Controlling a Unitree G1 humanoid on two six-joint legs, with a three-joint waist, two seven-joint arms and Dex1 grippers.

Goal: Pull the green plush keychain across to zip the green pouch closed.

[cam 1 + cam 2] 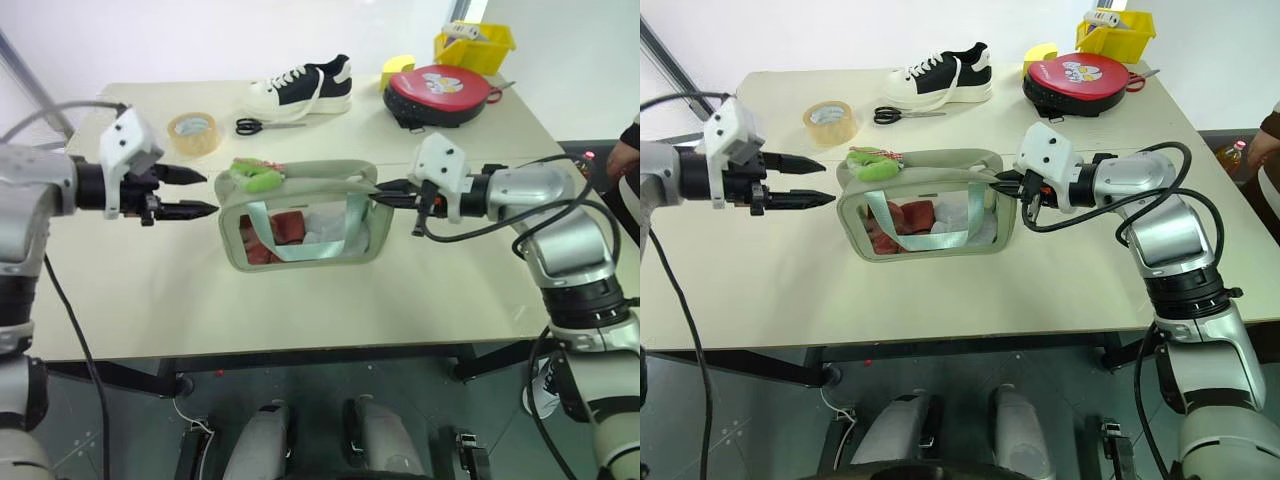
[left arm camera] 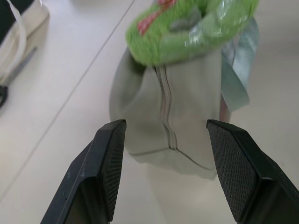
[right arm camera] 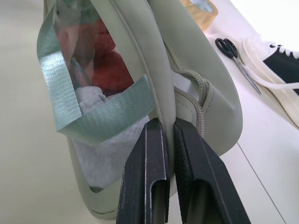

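The green pouch [image 1: 310, 172] stands mid-table, with red and white contents behind its clear window. The green plush keychain [image 1: 257, 177] rests on top of the pouch at its left end, above the zipper line [image 2: 164, 107]. My left gripper [image 1: 208, 192] hovers open just left of that end, its fingers [image 2: 112, 163] apart and touching nothing. My right gripper [image 1: 380, 193] is shut on the fabric edge of the pouch's right end [image 3: 187, 60], with both fingers [image 3: 152, 158] pinching the seam.
Behind the pouch lie a tape roll [image 1: 194, 132], scissors [image 1: 262, 125] and a sneaker [image 1: 305, 88]. A round red case [image 1: 440, 95] and a yellow bin [image 1: 474, 45] sit at the back right. A person's hand [image 1: 625, 150] shows at the right edge.
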